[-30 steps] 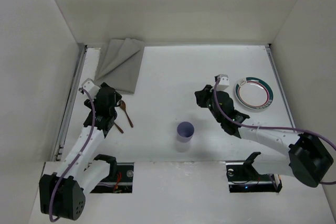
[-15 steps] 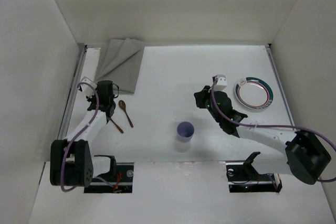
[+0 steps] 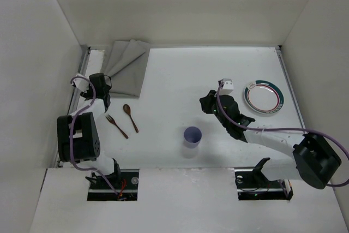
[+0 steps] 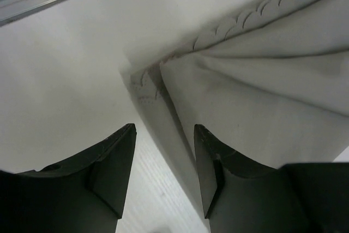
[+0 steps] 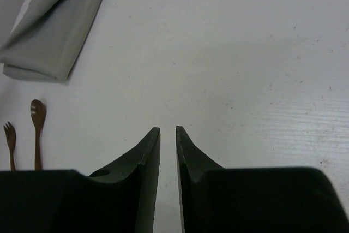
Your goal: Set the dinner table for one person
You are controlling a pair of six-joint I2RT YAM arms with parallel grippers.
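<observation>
Cloth placemat [image 4: 262, 96], folded at the far-left corner of the table [image 3: 218, 69], is likely soft and light: pinch its scalloped corner. Table itself is rigid and fixed. Left claw [image 4: 163, 129] gapes empty at that corner; right claw [image 5: 168, 129] is nearly closed, empty.

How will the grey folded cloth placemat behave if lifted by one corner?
Likely floppy: the grey folded cloth placemat shows soft creases and layered folds, so it should drape and may unfold. Probably light; its scalloped edge looks thin, so the open left gripper may catch only one layer.
</observation>
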